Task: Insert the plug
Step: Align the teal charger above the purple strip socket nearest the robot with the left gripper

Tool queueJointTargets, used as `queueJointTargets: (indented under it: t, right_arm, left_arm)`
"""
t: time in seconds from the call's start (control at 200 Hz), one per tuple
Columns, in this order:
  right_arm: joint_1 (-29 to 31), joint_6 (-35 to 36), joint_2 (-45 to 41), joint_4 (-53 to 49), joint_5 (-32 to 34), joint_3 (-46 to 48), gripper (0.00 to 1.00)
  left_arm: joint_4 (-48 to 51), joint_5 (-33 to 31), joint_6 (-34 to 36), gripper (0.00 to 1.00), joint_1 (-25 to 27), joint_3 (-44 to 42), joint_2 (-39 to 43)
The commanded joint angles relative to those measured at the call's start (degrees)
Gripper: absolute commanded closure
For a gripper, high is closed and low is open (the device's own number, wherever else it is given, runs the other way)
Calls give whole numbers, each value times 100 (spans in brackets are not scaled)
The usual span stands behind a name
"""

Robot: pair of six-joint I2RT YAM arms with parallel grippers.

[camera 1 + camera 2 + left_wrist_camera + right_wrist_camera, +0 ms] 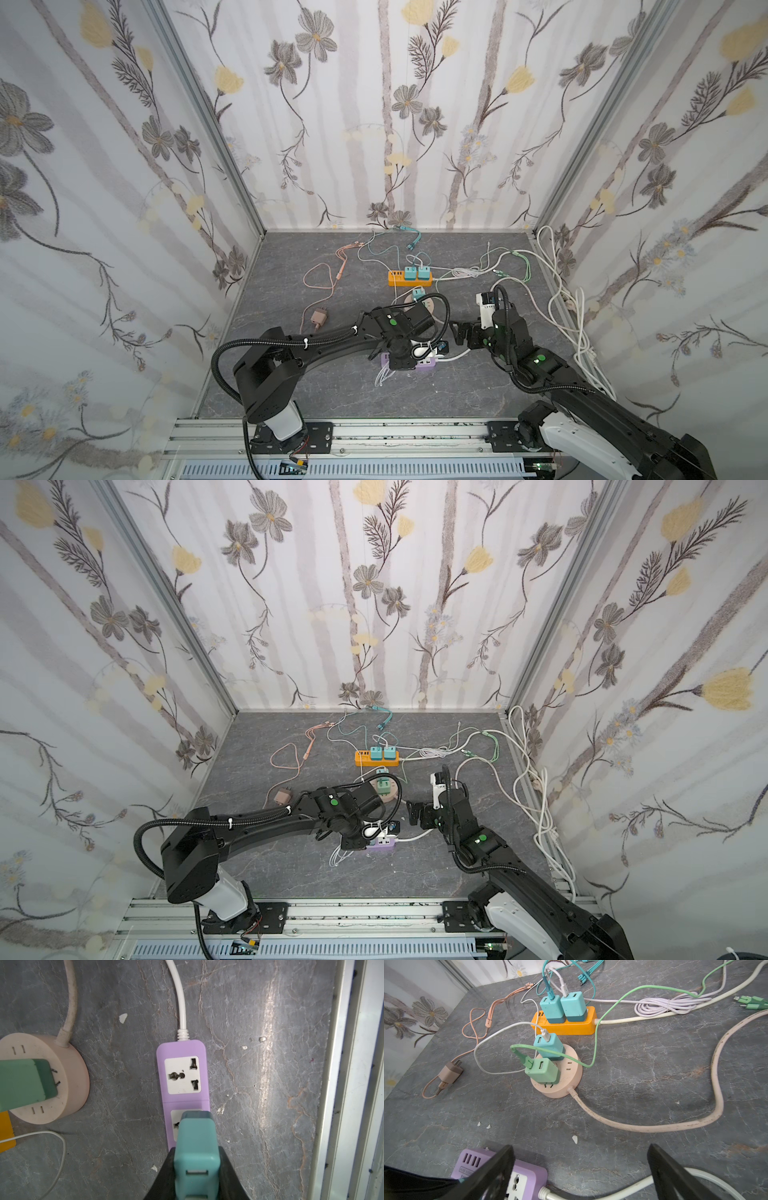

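Your left gripper [197,1169] is clamped on the teal plug [196,1136], with a finger pressed against each side. The plug sits over one socket of the purple power strip [181,1051], near the middle of the table. The strip's other socket is uncovered. Whether the prongs are seated cannot be told. Your right gripper [580,1151] stands spread wide, holding nothing, just right of the strip by its white cord [180,1001].
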State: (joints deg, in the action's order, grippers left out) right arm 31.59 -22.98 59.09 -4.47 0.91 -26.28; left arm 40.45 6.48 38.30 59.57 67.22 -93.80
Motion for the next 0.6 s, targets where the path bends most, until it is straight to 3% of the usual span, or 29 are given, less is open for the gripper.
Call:
queueJointTargets:
  t: [0.0,0.3,0.595]
  right_arm:
    - [5,162,145,279,-508,-114,1]
    - [7,305,515,258,-758,-397,1]
    - [13,312,569,241,-735,-426,1]
  left_arm:
    - [-116,86,9,100,-7,-28,-24]
    - [-63,109,95,100,-34,-55,-155]
    - [948,-114,378,100,-83,403,-257]
